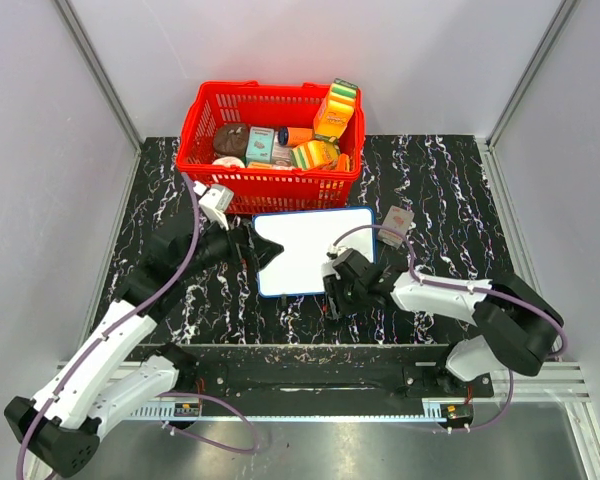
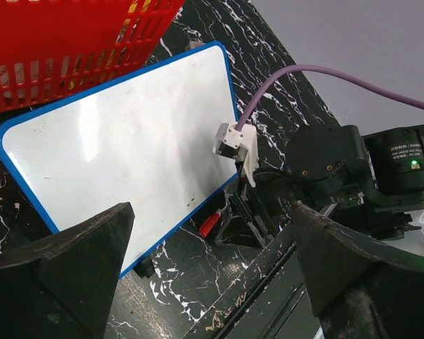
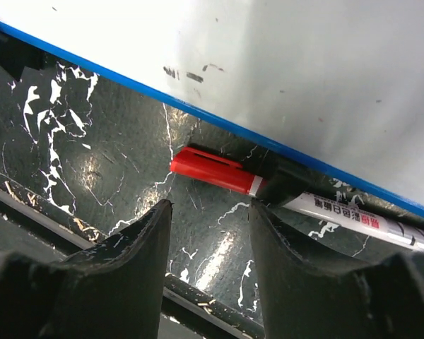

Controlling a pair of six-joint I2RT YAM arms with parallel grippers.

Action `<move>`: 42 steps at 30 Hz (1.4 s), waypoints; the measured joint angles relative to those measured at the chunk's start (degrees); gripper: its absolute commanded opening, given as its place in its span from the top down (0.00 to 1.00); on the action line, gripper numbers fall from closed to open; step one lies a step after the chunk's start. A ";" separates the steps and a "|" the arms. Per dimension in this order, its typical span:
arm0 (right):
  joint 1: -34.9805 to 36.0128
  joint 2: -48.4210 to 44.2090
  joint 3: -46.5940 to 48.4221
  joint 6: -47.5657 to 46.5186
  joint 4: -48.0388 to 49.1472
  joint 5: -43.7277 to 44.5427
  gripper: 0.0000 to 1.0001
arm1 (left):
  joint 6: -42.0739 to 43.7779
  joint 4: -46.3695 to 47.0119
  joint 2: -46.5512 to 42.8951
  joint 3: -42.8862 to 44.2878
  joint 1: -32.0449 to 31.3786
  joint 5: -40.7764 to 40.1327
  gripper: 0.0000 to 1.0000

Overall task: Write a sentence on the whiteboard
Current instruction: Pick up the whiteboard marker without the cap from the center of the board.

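Well, my right gripper (image 3: pixel 208 212) is open a little and holds nothing. The marker (image 3: pixel 219 174) lies just past its fingertips, beside the edge of the whiteboard (image 3: pixel 283 63). I should reach forward, straddle the marker's middle, then squeeze gently.

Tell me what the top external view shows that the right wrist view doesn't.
Only the top external view shows the red basket of packaged goods and the left gripper at the left edge of the whiteboard. The right wrist view more clearly shows a red-capped marker lying on the table alongside the whiteboard. Both show the whiteboard and the marbled table.
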 measured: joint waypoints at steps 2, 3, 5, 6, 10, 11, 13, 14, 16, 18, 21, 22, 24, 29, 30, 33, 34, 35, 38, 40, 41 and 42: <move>0.68 0.04 0.13 0.57 -0.20 0.57 0.46 | 0.00 -0.04 -0.61 0.00 0.00 0.02 0.01; 0.87 -0.09 0.13 0.98 -0.39 0.90 0.46 | 0.02 -0.04 -0.83 -0.02 0.00 0.02 0.01; 0.98 -0.87 -0.07 1.79 -1.36 1.29 0.45 | 0.09 0.09 -1.22 -0.26 0.00 0.07 0.01; 0.98 -1.81 -0.42 2.27 -2.27 1.40 0.44 | 0.24 0.07 -1.38 -0.55 0.00 0.26 0.01; 1.03 -10.19 -2.08 3.89 -5.79 3.34 0.41 | 1.03 0.35 -1.51 -3.58 -0.83 1.16 0.01; 1.03 -12.50 -2.19 4.26 -6.36 3.91 0.39 | 1.29 0.39 -1.40 -4.72 -1.55 1.25 0.01; 1.05 -18.16 -2.27 5.03 -6.99 5.49 0.39 | 1.79 0.07 -0.83 -6.93 -3.76 1.27 0.01; 1.05 -20.33 -2.32 5.31 -7.30 6.21 0.38 | 2.01 -0.04 -0.26 -7.80 -5.18 1.27 0.01; 0.83 -24.96 -2.40 6.01 -8.02 7.74 0.37 | 2.58 -0.07 1.33 -9.35 -9.31 -0.15 0.01; -0.76 -28.35 -2.84 6.47 -8.09 8.22 0.37 | 3.48 0.09 3.50 -10.03 -14.45 -1.36 0.01; -6.14 -29.44 -4.04 6.67 -8.07 6.84 0.37 | 4.96 1.25 7.52 -10.08 -21.14 -4.24 0.01; -8.55 -29.31 -4.68 6.67 -8.11 5.70 0.37 | 5.51 2.16 9.27 -10.08 -23.43 -5.25 0.01; -12.35 -29.00 -5.79 6.49 -8.68 3.89 0.37 | 6.69 3.87 13.60 -10.05 -27.34 -7.74 0.01; -17.51 -29.57 -6.23 5.92 -9.53 -1.53 0.37 | 9.27 7.34 25.55 -9.16 -34.64 -12.63 0.01; -18.49 -29.99 -6.23 5.86 -9.53 -2.71 0.37 | 9.60 7.98 27.69 -8.83 -35.56 -13.49 0.01; -21.27 -31.61 -6.23 5.70 -9.53 -5.86 0.37 | 10.08 10.47 33.24 -7.37 -37.62 -16.13 0.01; -22.03 -32.24 -6.23 5.62 -9.55 -6.67 0.37 | 10.34 11.37 34.47 -7.10 -37.97 -16.90 0.01; -22.67 -32.94 -6.23 5.53 -9.55 -7.41 0.37 | 10.67 12.55 35.67 -6.93 -38.29 -17.94 0.01; -23.87 -34.25 -6.23 5.05 -9.60 -9.03 0.37 | 11.52 14.73 38.60 -6.23 -38.51 -20.41 0.01; -24.46 -34.62 -6.21 4.76 -9.88 -9.70 0.37 | 12.09 15.78 40.79 -5.29 -38.51 -21.59 0.02; -24.63 -34.69 -6.21 4.68 -10.08 -9.97 0.37 | 12.39 16.26 41.92 -4.74 -38.49 -22.14 0.02; -24.79 -34.73 -6.21 4.63 -10.36 -10.29 0.37 | 12.57 16.81 42.95 -4.28 -38.49 -22.51 0.03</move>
